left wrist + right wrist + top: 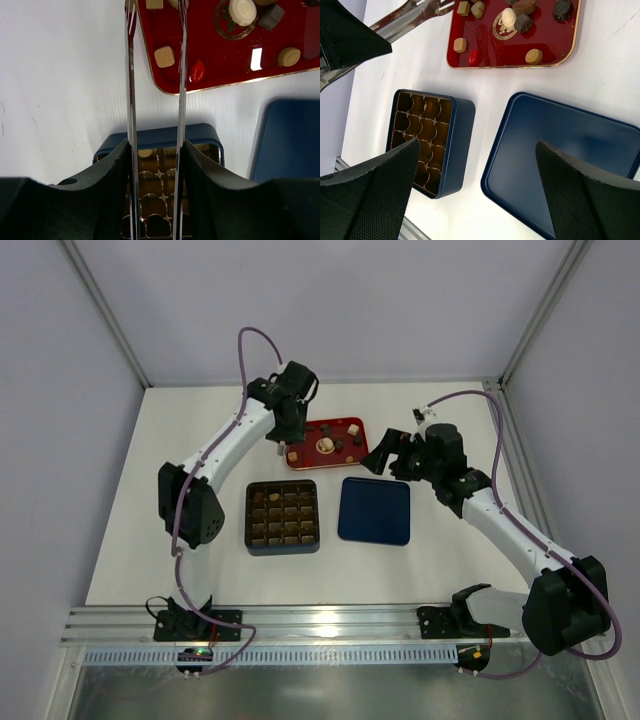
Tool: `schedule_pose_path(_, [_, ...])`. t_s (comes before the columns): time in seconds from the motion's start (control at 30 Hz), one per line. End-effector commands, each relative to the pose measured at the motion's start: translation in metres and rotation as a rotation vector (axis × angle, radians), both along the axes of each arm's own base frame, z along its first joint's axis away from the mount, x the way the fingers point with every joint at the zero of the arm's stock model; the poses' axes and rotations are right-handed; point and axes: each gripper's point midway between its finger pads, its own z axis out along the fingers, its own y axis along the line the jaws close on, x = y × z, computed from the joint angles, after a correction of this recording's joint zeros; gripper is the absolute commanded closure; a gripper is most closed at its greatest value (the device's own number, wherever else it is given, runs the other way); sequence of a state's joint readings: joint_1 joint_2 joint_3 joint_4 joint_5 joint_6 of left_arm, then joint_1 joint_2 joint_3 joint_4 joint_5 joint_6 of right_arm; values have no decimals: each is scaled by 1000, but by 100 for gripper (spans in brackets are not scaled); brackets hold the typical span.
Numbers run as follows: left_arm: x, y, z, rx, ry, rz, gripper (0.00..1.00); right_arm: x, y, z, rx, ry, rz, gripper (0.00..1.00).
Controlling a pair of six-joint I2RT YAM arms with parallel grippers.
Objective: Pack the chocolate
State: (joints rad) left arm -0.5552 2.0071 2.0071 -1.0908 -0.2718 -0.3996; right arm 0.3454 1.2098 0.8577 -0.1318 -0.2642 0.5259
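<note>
Several chocolates lie on a red tray (309, 429): a tan square (164, 56), a cream round (242, 10), a tan round (289, 56) and dark pieces (272, 16). My left gripper (156, 145) is shut on metal tongs (131, 75). Their blades are apart and reach over the tray's near-left corner, with the tips around a tan piece (154, 3) at the frame's top edge. The gridded box (283, 546) holds a tan piece (145, 152) in a far compartment. My right gripper (477, 145) is open and empty, above the far edge of the lid.
The navy lid (375, 510) lies flat to the right of the box, in front of the tray. A red sweet (197, 71) sits near the tray's front rim. Grey walls close in the white table on three sides.
</note>
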Motion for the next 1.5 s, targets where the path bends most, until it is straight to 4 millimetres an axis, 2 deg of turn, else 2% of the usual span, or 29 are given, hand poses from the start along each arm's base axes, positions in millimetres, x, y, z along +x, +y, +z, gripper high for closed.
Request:
schedule_pose_path(0.0, [21, 0, 19, -11, -85, 1, 55, 0, -1, 13, -5, -48, 2, 4])
schedule_pose_path(0.9, [30, 3, -26, 6, -1, -12, 59, 3, 1, 11, -3, -40, 2, 4])
schedule_pose_path(1.47, [28, 5, -40, 11, 27, -9, 62, 5, 1, 7, -5, -30, -2, 5])
